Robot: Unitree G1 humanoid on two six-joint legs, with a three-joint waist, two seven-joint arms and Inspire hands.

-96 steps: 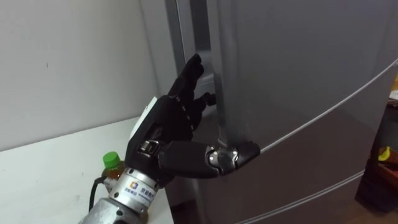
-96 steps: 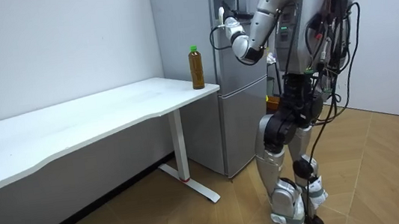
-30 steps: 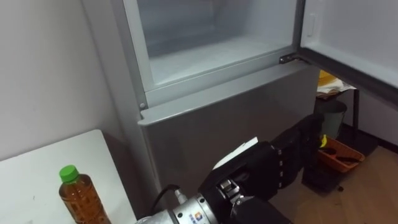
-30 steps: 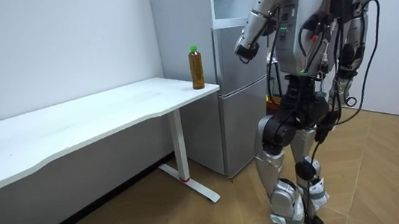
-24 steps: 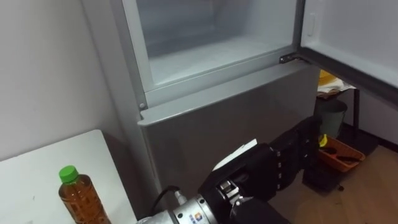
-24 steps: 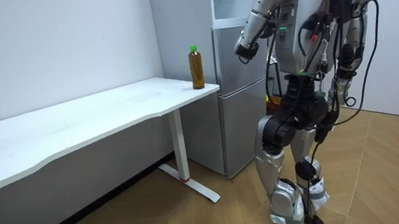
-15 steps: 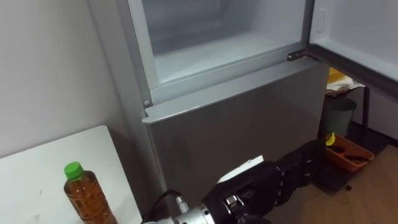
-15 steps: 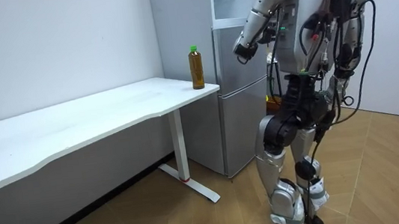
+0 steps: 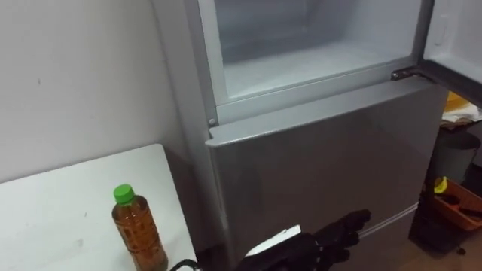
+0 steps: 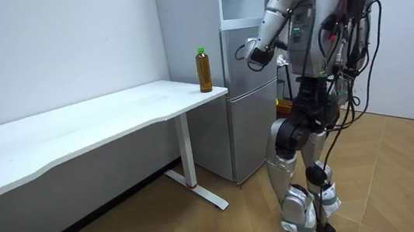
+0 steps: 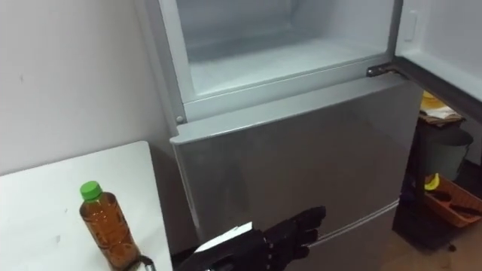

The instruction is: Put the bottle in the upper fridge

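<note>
A white table (image 9: 60, 203) lies to the left of the left hand (image 9: 309, 247), with its near corner close to that hand's wrist. One bottle (image 9: 139, 229) of brown drink, green-capped, stands upright on that corner, apart from the hand.

Brushed-metal fridge (image 9: 316, 169), clear plastic bottle (image 9: 141, 233)

Nothing legible is showing. The bottle (image 9: 138, 232) on the surface (image 9: 60, 203) is carrying no readable print; the fridge (image 9: 316, 158) front is offering none either.
</note>
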